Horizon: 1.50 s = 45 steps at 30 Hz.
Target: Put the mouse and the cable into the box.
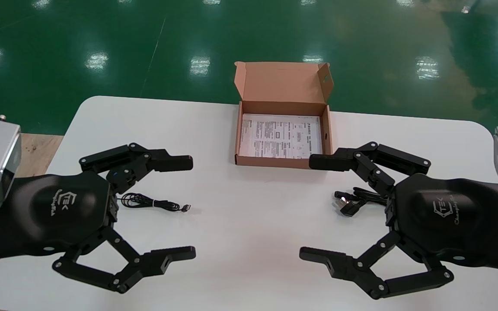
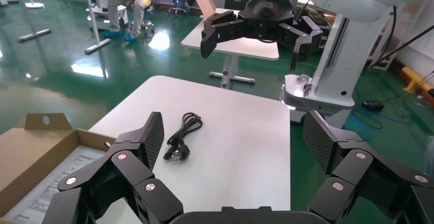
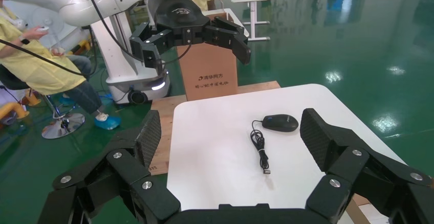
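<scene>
Mouse (image 3: 280, 122) sits on the white table (image 1: 249, 242), on the robot's left side. The left arm hides it in the head view, but it is clear in the right wrist view. Its thin cord (image 1: 154, 202) lies loosely coiled beside it, USB end pointing toward the table's middle.

Cable (image 2: 181, 134) is a black power lead with a plug, bunched up on the table's right side. It is near the front right corner of the box (image 1: 281, 162) but not touching it.

The box sits at the far middle of the table, open, lid flap (image 1: 281, 82) standing upright, with a printed sheet (image 1: 280, 136) flat on its floor.

Left gripper (image 1: 192, 208) hovers over the mouse spot — jaws spread wide, holding nothing. Right gripper (image 1: 306, 207) hovers over the cable — also wide open and empty.
</scene>
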{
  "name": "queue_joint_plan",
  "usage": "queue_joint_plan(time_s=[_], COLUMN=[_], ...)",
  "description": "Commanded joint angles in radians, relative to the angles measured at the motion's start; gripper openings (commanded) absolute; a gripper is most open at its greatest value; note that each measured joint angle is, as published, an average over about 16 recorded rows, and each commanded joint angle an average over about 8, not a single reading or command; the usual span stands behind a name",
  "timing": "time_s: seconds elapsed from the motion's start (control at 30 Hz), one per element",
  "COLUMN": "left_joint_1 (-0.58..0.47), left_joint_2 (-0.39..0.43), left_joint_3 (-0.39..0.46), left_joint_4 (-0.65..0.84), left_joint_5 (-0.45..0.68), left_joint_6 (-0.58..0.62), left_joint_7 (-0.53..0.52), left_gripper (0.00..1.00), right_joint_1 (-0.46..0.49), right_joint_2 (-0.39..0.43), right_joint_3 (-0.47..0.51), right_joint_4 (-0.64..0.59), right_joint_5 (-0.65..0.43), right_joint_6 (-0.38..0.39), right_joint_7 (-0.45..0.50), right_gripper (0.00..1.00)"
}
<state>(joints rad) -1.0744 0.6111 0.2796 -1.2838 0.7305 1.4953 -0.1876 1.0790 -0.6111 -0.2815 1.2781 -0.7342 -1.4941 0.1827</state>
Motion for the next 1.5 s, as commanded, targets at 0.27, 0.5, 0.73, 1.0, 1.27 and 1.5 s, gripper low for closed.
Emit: queue_joint_plan(time_s=[0.27,0.5,0.73,1.0,1.27,1.5], left_joint_1=[0.000,0.000,0.000,0.000,-0.020,-0.214], left_joint_2=[0.000,0.000,0.000,0.000,-0.004,0.024], left_joint_3=[0.000,0.000,0.000,0.000,0.018,0.183], left_joint_4=[0.000,0.000,0.000,0.000,-0.014,-0.036], left_joint_5=[0.000,0.000,0.000,0.000,0.041,0.259], left_joint_6=[0.000,0.000,0.000,0.000,0.018,0.091], left_joint_7=[0.000,0.000,0.000,0.000,0.012,0.059], left_gripper=[1.00,1.00,1.00,1.00,1.00,1.00], right_joint_1=[0.000,0.000,0.000,0.000,0.002,0.086], right_joint_2=[0.000,0.000,0.000,0.000,0.003,0.040], right_joint_3=[0.000,0.000,0.000,0.000,-0.002,-0.048], right_joint_4=[0.000,0.000,0.000,0.000,0.001,-0.045], right_joint_5=[0.000,0.000,0.000,0.000,-0.007,-0.146], right_joint_6=[0.000,0.000,0.000,0.000,-0.004,-0.066], right_joint_7=[0.000,0.000,0.000,0.000,-0.003,-0.082], right_gripper=[1.00,1.00,1.00,1.00,1.00,1.00])
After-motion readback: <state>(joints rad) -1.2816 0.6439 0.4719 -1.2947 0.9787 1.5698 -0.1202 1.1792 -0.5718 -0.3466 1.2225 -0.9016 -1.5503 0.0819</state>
